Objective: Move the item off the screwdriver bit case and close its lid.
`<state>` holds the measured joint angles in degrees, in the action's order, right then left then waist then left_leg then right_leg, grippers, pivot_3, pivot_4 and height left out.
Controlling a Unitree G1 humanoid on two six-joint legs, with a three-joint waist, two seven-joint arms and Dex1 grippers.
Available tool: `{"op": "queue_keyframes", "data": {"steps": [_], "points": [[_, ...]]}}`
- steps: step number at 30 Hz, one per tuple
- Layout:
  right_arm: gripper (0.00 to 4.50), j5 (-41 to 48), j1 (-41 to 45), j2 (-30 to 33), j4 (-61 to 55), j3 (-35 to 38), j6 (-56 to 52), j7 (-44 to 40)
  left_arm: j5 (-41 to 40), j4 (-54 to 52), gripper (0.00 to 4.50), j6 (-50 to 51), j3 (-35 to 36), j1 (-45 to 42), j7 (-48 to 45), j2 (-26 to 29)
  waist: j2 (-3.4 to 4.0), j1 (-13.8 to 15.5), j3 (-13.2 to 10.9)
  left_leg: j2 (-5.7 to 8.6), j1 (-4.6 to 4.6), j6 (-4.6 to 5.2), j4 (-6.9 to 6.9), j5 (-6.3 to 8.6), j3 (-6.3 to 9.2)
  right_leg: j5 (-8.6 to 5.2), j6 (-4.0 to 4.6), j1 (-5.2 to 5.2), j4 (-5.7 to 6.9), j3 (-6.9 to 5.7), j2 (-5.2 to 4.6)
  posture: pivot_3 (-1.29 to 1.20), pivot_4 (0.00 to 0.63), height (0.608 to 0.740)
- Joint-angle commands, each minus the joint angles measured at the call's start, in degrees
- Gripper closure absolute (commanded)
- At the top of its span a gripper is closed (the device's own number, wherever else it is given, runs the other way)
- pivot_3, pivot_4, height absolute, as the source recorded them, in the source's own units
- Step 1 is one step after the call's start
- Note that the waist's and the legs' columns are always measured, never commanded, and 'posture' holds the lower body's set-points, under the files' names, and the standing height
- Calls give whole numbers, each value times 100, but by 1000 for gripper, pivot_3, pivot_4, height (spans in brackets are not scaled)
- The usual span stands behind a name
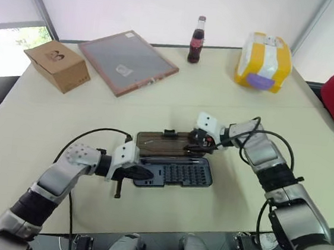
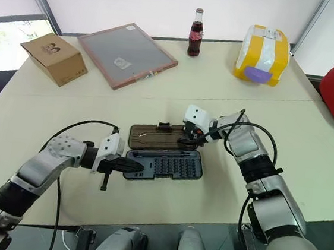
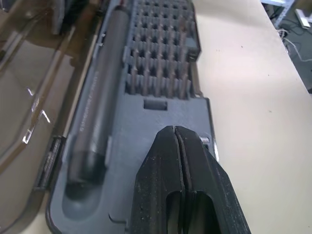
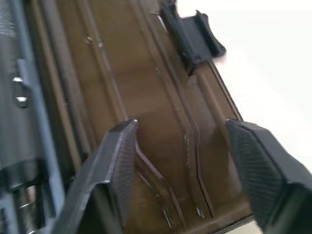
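A: Left eye view, over a pale table (image 1: 47,124): the screwdriver bit case (image 1: 177,174) lies open near the robot's edge, its dark grey-blue base nearer the robot and the lid (image 1: 164,143), smoky brown and translucent, folded flat on the far side.

B: And the grippers?

A: The left gripper (image 1: 144,173) rests at the base's left end with its two black fingers pressed together, holding nothing. In the left wrist view those closed fingers (image 3: 183,185) sit over the grey tray, beside a dark screwdriver handle (image 3: 92,122) lying in its groove and the rows of bits (image 3: 158,58) beyond.

B: The right one?

A: The right gripper (image 2: 190,140) hangs at the lid's right end. The right wrist view shows its fingers (image 4: 117,165) spread apart above the brown plastic, nothing between them, with the small black latch tab (image 4: 192,34) on the lid's long far edge.

B: Anything else on the table?

A: At the far side, well apart from the case: a brown cardboard box (image 1: 57,64), a pink-framed grey board (image 1: 127,61), a dark cola bottle (image 1: 197,40), and a yellow and white package (image 1: 264,62).
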<state>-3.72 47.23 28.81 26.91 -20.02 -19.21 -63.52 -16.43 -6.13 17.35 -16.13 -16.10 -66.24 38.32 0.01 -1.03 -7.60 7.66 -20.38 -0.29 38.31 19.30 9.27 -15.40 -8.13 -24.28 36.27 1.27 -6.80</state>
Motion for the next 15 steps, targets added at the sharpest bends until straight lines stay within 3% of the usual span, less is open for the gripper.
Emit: {"op": "queue_keyframes", "data": {"steps": [1, 10, 15], "points": [[1553, -54, 434, -61, 489, 193, 90, 206, 297, 159, 4500, 77, -131, 219, 18, 157, 0, -1, 0, 0, 0, -1, 1, -1, -1, 1, 2, 0, 0, 0, 0, 0, 150, 740], [1553, 659, 444, 455, -94, 381, -407, -1282, 371, 234, 4500, -149, -110, 367, 96, 138, 2, 16, 0, 0, -6, -1, -4, -1, 1, 2, 3, -8, 0, -4, -1, 0, 150, 740], [1553, 319, 902, 105, 826, 442, 112, -486, 379, 181, 4500, -187, -117, 430, 80, 143, 3, 1, 1, -5, -4, -1, -5, -1, -2, 2, 3, -8, 0, -2, -1, 0, 150, 740]]}}
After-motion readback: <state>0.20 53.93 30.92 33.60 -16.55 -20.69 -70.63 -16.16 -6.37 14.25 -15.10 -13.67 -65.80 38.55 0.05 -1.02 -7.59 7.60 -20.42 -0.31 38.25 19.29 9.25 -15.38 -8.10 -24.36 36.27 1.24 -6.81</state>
